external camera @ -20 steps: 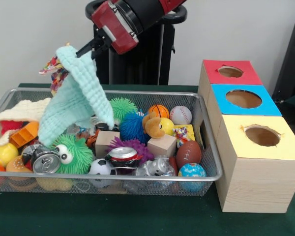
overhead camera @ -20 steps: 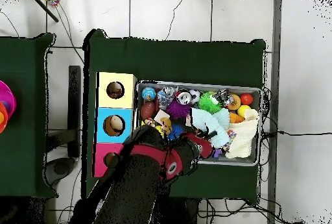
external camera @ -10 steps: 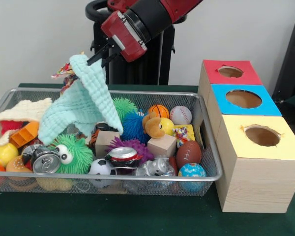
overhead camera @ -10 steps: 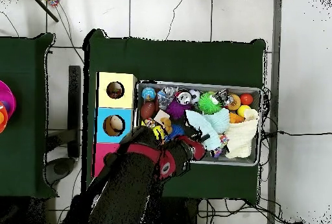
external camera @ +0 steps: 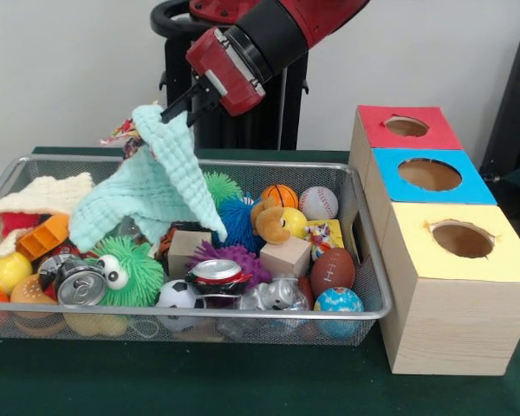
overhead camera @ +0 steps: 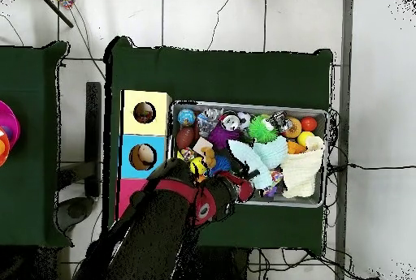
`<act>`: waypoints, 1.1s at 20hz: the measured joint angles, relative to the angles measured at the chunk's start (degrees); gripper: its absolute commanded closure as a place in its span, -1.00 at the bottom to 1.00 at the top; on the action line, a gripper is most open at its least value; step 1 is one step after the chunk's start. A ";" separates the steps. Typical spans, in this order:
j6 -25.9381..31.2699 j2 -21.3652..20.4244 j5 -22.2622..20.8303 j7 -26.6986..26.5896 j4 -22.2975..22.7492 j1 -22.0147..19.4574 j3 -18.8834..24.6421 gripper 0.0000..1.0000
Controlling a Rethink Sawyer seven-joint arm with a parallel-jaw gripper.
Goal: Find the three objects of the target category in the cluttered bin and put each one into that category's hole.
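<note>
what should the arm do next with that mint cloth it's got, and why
Probably keep lifting. The gripper is shut on a top corner of the mint cloth, but the cloth's lower edge drapes over the toys in the wire bin. Raising it until it hangs free should let it travel toward the holed boxes without dragging toys along.

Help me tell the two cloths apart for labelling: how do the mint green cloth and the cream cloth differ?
The mint green cloth hangs pinched in the gripper, lifted with its lower edge trailing over the toys; the cream cloth lies untouched at the wire bin's end farthest from the boxes. Mint is pale green, cream off-white. Both look like soft textured fabric.
</note>
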 measured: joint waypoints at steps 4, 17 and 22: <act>0.00 0.08 0.01 0.00 0.01 0.00 0.00 -1.00; 0.01 -3.74 7.82 -0.01 0.02 -3.46 1.83 -1.00; 0.02 -5.19 8.97 -0.02 0.05 -5.77 2.60 -1.00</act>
